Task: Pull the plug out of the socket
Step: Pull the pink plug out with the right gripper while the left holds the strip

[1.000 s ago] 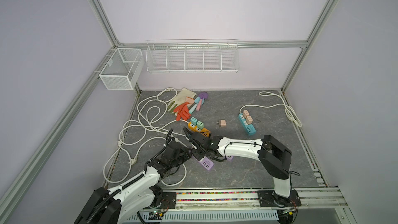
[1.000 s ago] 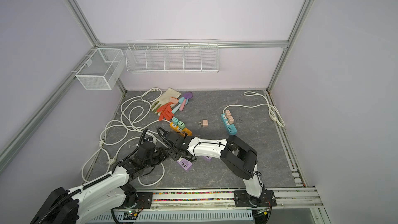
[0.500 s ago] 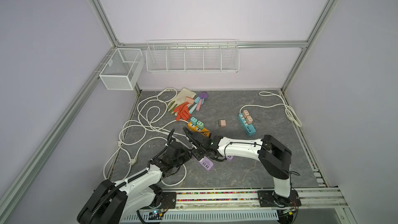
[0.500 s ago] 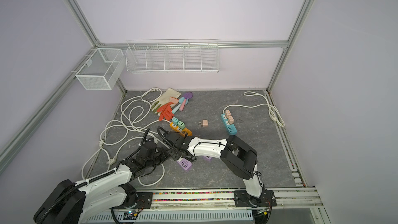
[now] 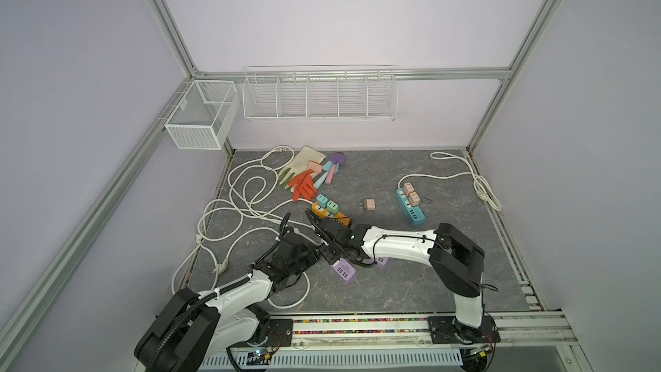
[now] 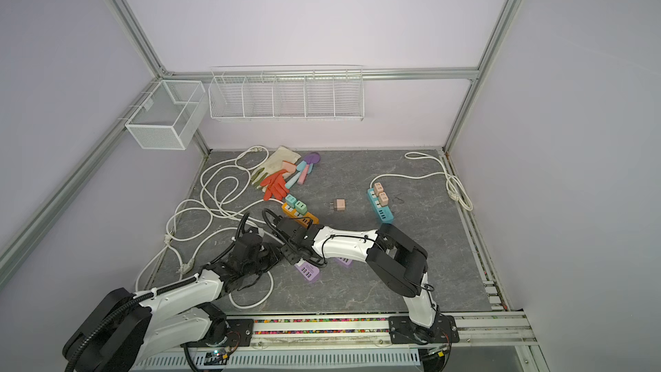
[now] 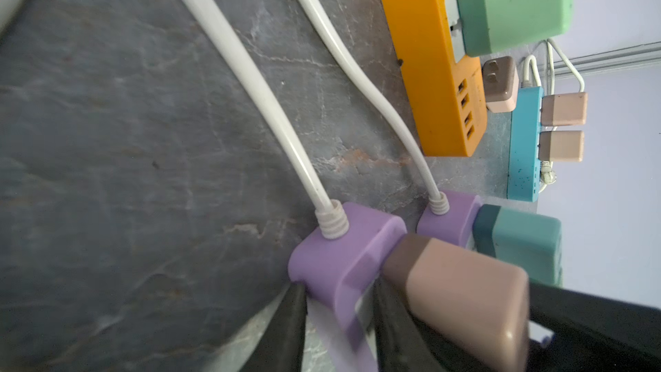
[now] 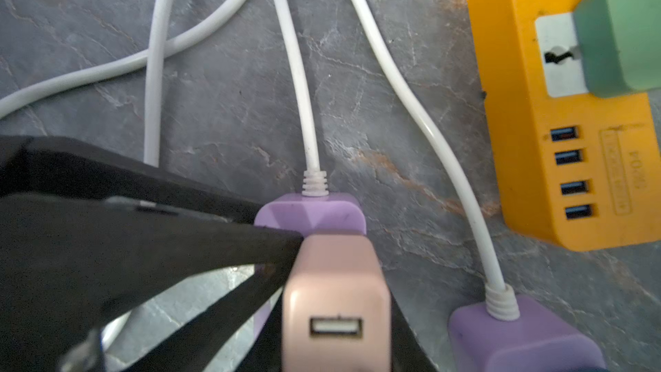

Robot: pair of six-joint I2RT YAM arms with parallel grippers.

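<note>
the right claw [image 8: 336,331] is clamped on the pink plug [image 8: 332,270], low middle of the right wrist view. the plug sticks straight out of the purple socket strip [image 7: 343,255], which the left claw [image 7: 339,320] pinches.

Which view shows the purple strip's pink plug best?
Left wrist view: the pink plug shows side-on, seated in the purple strip. The right wrist view shows only its USB face; both top views hide it.

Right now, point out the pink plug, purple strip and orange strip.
pink plug [image 8: 336,295], right wrist view, end face by the USB port
purple strip [image 7: 332,259], left wrist view, end by the cord
orange strip [image 8: 518,173], right wrist view, body
</note>
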